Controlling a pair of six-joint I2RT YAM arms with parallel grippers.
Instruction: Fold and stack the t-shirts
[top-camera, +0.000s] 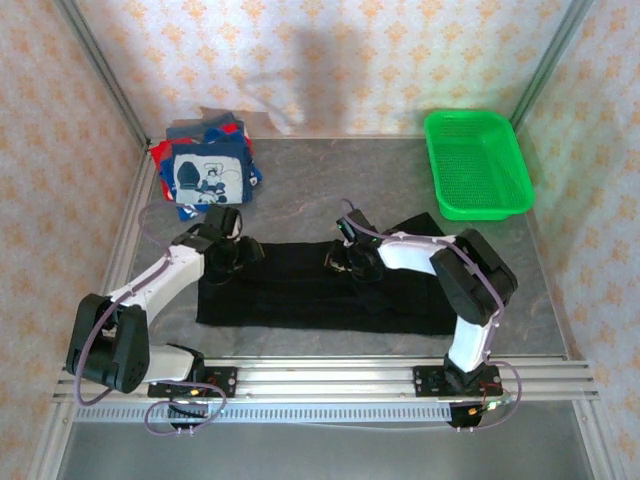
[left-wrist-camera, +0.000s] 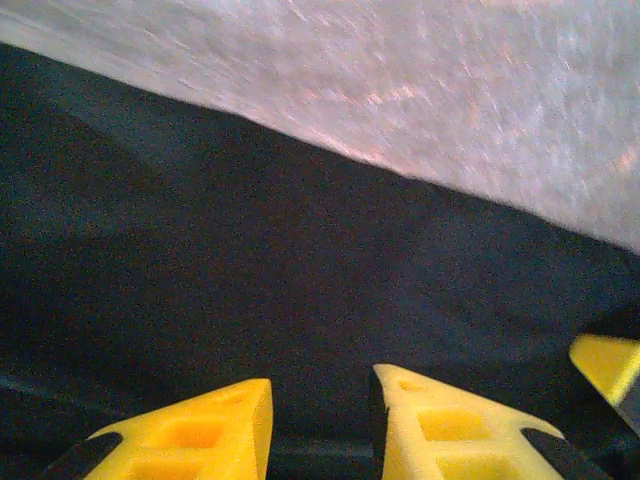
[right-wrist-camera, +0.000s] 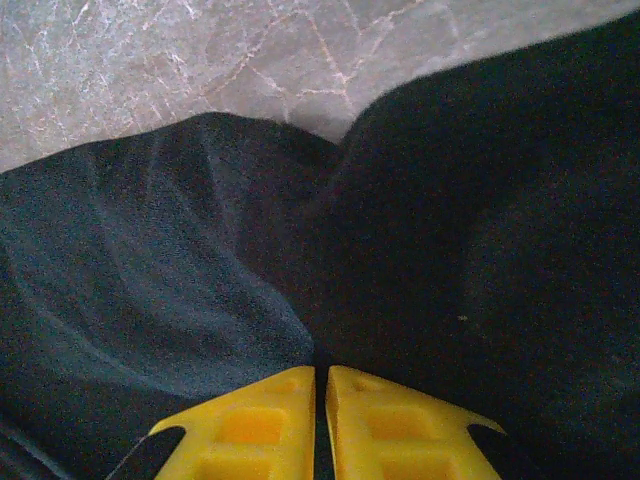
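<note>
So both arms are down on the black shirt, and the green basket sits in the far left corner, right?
Not quite: the green basket sits in the far right corner, as the top view shows. Only the right arm is down on the black shirt; the left is raised above it.

floral wallpaper walls (top-camera: 350, 60) surround a grey marbled tabletop (top-camera: 330, 180).

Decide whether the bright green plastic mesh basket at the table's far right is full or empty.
Empty: the bright green plastic mesh basket shows its bare mesh floor and walls, with nothing lying inside.
</note>
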